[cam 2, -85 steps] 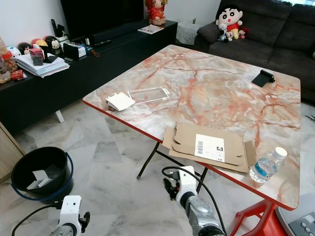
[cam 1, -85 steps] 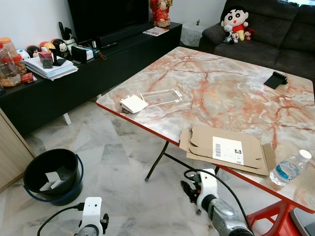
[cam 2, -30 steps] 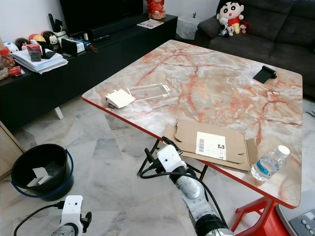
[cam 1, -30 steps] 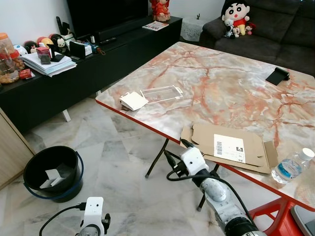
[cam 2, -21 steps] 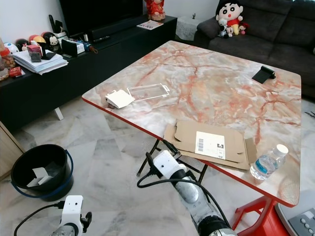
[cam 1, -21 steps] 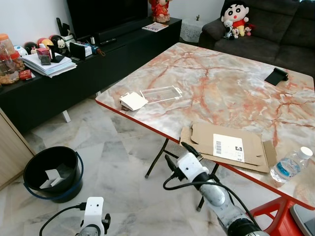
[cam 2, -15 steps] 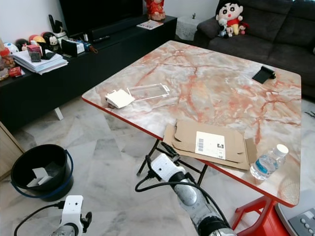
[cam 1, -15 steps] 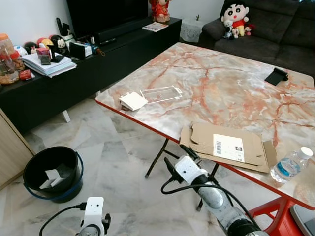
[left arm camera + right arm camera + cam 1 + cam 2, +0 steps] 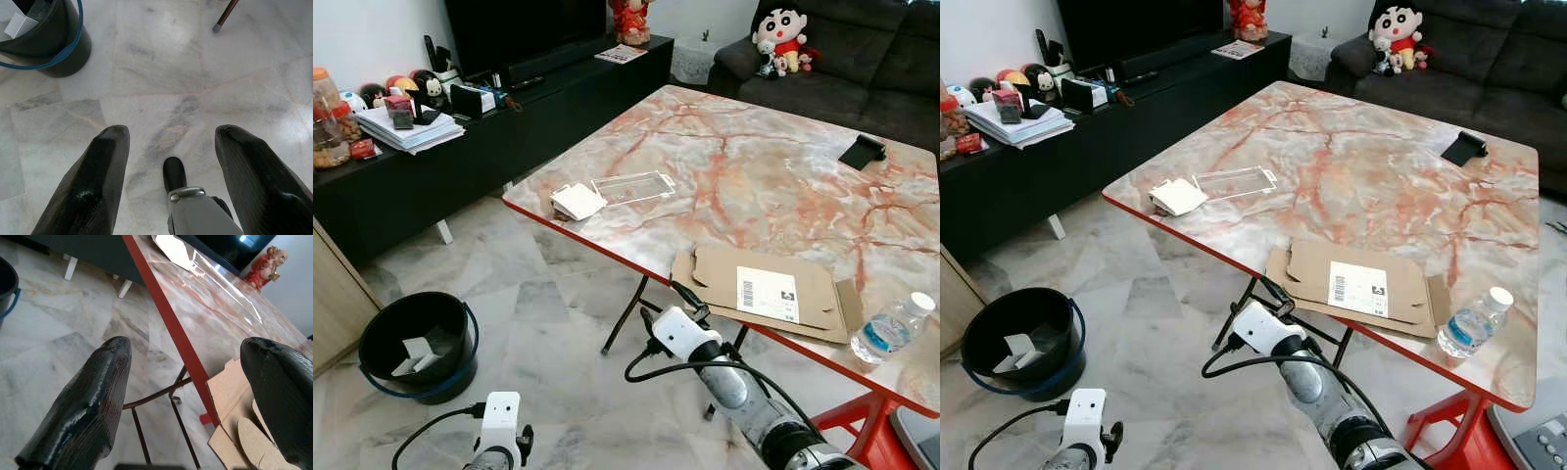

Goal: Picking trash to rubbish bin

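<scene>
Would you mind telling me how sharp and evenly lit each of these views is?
Left eye view: sharp, soft daylight, mild sheen on the marble table. Left wrist view: the left tool looms large, its fingers soft-edged, floor evenly lit. Right wrist view: the right tool sharp, the cardboard about as clear.

glossy red-veined marble table top (image 9: 773, 186), matt brown cardboard box (image 9: 764, 294), clear plastic bottle (image 9: 891, 331), polished marble floor tiles (image 9: 161, 73), black plastic bin (image 9: 416, 348).

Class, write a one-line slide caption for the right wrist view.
Open right gripper held at the red table edge, beside the flattened cardboard box overhanging it.
</scene>
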### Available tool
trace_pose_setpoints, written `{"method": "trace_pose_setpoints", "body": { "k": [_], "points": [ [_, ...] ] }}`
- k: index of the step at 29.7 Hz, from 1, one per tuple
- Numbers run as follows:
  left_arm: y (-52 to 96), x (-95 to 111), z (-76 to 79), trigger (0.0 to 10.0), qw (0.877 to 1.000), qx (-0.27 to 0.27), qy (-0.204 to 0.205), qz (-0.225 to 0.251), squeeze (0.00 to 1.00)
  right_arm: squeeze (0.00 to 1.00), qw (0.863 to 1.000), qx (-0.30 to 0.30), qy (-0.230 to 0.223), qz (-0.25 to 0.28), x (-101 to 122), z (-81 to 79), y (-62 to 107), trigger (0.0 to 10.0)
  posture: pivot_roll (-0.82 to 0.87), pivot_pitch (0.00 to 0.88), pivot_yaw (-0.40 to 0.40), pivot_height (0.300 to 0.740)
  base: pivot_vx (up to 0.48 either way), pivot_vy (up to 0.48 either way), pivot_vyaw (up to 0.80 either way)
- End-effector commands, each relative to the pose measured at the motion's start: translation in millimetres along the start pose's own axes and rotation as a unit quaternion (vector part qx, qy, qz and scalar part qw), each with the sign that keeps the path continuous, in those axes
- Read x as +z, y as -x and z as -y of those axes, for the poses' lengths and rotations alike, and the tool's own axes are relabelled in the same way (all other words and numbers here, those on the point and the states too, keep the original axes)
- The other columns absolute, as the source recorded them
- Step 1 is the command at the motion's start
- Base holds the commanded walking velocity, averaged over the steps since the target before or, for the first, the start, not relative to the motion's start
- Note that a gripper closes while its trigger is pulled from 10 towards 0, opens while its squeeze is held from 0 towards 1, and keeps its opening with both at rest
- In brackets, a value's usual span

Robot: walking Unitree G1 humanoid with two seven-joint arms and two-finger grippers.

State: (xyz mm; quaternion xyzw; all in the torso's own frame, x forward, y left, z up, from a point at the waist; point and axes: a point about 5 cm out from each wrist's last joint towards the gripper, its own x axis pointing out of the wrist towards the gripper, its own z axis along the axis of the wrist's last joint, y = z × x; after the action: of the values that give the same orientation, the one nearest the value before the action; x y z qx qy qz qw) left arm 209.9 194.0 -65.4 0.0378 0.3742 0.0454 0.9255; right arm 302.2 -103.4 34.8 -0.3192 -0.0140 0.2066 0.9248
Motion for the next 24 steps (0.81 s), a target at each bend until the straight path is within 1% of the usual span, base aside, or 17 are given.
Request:
{"method": "trace_pose_setpoints", "body": {
  "k": [1, 5, 6, 9, 14, 18, 20, 24],
  "points": [
    [-0.4, 0, 0.2, 10.0, 1.000, 0.001, -0.003, -0.006, 0.00, 0.00, 1.000, -0.006, 0.013, -0.013, -2, 2.8, -2.1, 10.0, 0.02, 0.000, -0.053, 0.740, 0.000, 0.000, 0.00],
    [-0.4, 0, 0.1, 10.0, 1.000, 0.001, -0.004, -0.007, 0.00, 0.00, 1.000, -0.010, 0.020, -0.022, -4, 3.1, -2.4, 10.0, 0.02, 0.000, -0.053, 0.740, 0.000, 0.000, 0.00],
    [-0.5, 0, 0.3, 10.0, 1.000, 0.001, -0.005, -0.007, 0.00, 0.00, 0.999, -0.013, 0.031, -0.035, -7, 3.6, -2.3, 10.0, 0.02, 0.000, -0.055, 0.740, 0.000, 0.000, 0.00],
    [-0.5, 0, 0.2, 10.0, 1.000, 0.002, -0.006, -0.008, 0.00, 0.00, 0.998, -0.018, 0.039, -0.049, -10, 4.7, -1.9, 10.0, 0.02, 0.000, -0.055, 0.740, 0.000, 0.000, 0.00],
    [-0.5, 0, 0.1, 10.0, 1.000, 0.002, -0.007, -0.008, 0.00, 0.00, 0.996, -0.024, 0.056, -0.059, -12, 6.5, -1.9, 10.0, 0.02, 0.000, -0.055, 0.740, 0.000, 0.000, 0.00],
    [-0.5, 0, 0.1, 10.0, 1.000, 0.002, -0.008, -0.008, 0.00, 0.00, 0.996, -0.027, 0.059, -0.061, -13, 6.6, -1.9, 10.0, 0.02, 0.000, -0.055, 0.740, 0.000, 0.000, 0.00],
    [-0.5, -1, 0.0, 10.0, 1.000, 0.002, -0.007, -0.008, 0.00, 0.00, 0.993, -0.055, 0.070, -0.074, -16, 12.5, -1.8, 10.0, 0.02, 0.000, -0.053, 0.740, 0.000, 0.000, 0.00],
    [-0.5, -1, 0.3, 10.0, 1.000, 0.001, -0.009, -0.008, 0.00, 0.00, 0.992, -0.065, 0.071, -0.079, -16, 15.5, -2.1, 10.0, 0.02, 0.000, -0.052, 0.740, 0.000, 0.000, 0.00]
  ]
}}
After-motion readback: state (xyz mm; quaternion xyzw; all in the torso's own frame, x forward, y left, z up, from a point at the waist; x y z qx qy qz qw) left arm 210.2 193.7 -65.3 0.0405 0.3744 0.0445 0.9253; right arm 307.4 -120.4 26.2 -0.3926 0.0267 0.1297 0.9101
